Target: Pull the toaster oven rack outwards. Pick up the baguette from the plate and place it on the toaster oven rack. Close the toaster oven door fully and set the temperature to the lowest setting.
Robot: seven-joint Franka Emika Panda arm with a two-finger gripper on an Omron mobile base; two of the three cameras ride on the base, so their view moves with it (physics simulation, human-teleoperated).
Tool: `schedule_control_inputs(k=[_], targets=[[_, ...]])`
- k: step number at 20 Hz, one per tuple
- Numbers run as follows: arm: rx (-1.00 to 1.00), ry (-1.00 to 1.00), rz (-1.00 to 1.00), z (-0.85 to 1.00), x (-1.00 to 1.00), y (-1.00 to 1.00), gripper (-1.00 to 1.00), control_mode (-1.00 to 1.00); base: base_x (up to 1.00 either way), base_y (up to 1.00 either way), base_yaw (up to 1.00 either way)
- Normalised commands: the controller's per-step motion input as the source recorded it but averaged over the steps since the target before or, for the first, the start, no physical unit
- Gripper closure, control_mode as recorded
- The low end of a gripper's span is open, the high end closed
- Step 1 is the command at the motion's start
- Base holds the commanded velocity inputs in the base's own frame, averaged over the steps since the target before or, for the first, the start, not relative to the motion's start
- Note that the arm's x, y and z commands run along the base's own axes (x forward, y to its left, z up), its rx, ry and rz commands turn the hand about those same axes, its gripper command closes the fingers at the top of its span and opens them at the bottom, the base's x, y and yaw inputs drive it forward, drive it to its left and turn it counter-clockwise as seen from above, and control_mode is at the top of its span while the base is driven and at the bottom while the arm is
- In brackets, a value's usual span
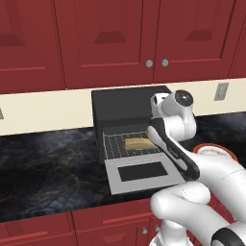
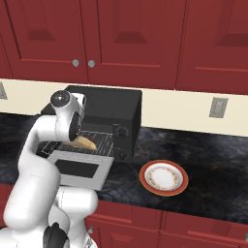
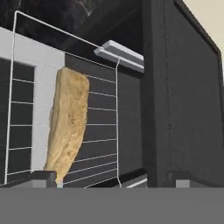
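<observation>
Cabinets: we are seeing red doors [image 1: 110, 38] hanging above the cream wall strip, with more red fronts running below the surface.
Surface: we are looking at dark marbled stone [image 1: 48, 168] carrying the oven and the plate.
Toaster oven: the toaster oven [image 1: 127, 103] is sitting on the surface against the wall; in the right base view its two round knobs are showing on the right-hand panel.
Toaster oven door: the toaster oven door [image 1: 141, 174] is lying folded down flat toward us, its dark window facing up.
Toaster oven rack: the toaster oven rack [image 1: 115, 144] is standing pulled outwards, its front edge reaching over the lowered door.
Baguette: the baguette [image 1: 137, 143] is lying on the rack, toward the rack's right half in the left base view; in the hand view it is stretching lengthwise across the wires, touching them, with nothing gripping it.
Gripper: the gripper [image 3: 111, 177] is hovering just above the rack by the baguette. Its jaws are standing wide apart and holding nothing; in the hand view one finger tip is sitting at the near end of the baguette, the other well off beside the oven's dark side wall.
Plate: the plate [image 2: 163, 177] is resting on the surface just right of the oven, apart from it, its white centre bare.
Wall outlet: a grey outlet [image 2: 218, 107] is sitting on the cream wall above the plate's side.
</observation>
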Motion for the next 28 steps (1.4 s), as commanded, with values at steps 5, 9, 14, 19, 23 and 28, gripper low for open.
schedule_control_inputs(k=[5, 9, 14, 19, 23, 28], targets=[[-0.06, -0.02, 0.24, 0.42, -0.6, -0.14, -1.0, -1.0, 0.0, 0.0, 0.0], [-0.02, -0.24, 0.06, 0.12, -0.67, -0.17, -1.0, -1.0, 0.0, 0.0, 0.0], [0.0, -0.19, 0.19, 0.01, -0.25, -0.06, -1.0, -1.0, 0.0, 0.0, 0.0], [-0.02, 0.0, 0.38, 0.0, -0.05, -0.01, -1.0, -1.0, 0.0, 0.0, 0.0], [-0.12, 0.13, 0.37, 0.0, -0.08, 0.0, -1.0, -1.0, 0.0, 0.0, 0.0], [-0.28, 0.23, 0.15, 0.0, -0.29, 0.07, -1.0, -1.0, 0.0, 0.0, 0.0]])
